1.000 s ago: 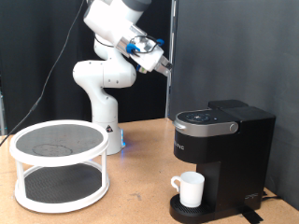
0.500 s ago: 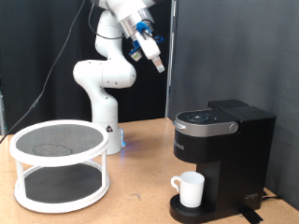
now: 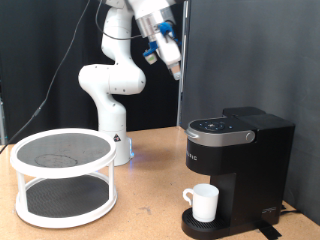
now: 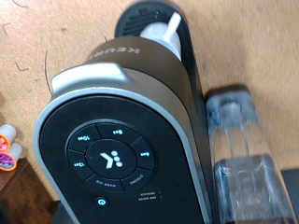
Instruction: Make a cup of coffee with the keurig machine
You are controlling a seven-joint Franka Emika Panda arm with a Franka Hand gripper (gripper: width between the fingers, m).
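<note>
The black Keurig machine (image 3: 238, 150) stands at the exterior view's right with its lid down. The white cup (image 3: 204, 202) sits on its round drip base under the spout. My gripper (image 3: 174, 68) is high in the air, above and to the exterior view's left of the machine, touching nothing and holding nothing that shows. The wrist view looks down on the machine's button panel (image 4: 110, 159) and the cup (image 4: 171, 33) below it; my fingers do not show there.
A white round two-tier stand (image 3: 62, 175) stands at the exterior view's left on the wooden table (image 3: 140, 215). The robot's white base (image 3: 112, 130) is behind it. A dark curtain hangs behind the machine. The clear water tank (image 4: 245, 159) sits beside the machine.
The arm has shifted a little and the gripper has turned to point more steeply downward, staying high above the machine. The cup, machine and stand have not moved.
</note>
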